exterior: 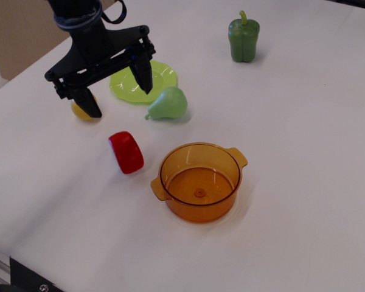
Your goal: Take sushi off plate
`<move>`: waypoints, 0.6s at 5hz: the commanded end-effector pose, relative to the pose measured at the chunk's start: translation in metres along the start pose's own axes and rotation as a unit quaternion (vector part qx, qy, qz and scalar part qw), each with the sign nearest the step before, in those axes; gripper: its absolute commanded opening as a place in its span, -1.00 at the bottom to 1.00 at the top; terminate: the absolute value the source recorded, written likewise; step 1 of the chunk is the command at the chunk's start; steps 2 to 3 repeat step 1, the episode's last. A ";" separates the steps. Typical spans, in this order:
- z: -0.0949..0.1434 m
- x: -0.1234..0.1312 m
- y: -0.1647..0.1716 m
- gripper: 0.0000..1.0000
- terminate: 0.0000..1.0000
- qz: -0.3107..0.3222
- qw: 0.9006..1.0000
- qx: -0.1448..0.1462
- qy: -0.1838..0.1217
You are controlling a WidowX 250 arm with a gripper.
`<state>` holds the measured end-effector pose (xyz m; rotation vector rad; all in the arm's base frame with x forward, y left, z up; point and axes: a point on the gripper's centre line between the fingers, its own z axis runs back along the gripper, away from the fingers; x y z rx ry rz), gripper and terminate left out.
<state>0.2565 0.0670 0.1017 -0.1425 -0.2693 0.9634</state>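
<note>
The sushi [126,152], glossy red, lies on the white table left of the orange pot, apart from the plate. The lime-green plate [159,81] sits further back, partly hidden by my gripper, and nothing shows on its visible part. My black gripper [117,92] is open and empty, raised above the table behind the sushi. One finger [87,102] hangs in front of the lemon, the other [142,74] over the plate's front edge.
An orange translucent two-handled pot [199,181] stands right of the sushi. A green pear [169,104] lies next to the plate. A yellow lemon [81,111] sits at the left, partly hidden. A green bell pepper [243,38] stands at the back.
</note>
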 end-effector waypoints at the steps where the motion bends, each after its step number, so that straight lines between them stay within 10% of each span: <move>1: 0.017 0.007 0.004 1.00 1.00 -0.005 1.000 -0.019 -0.021; 3: 0.017 0.007 0.004 1.00 1.00 -0.005 1.000 -0.019 -0.021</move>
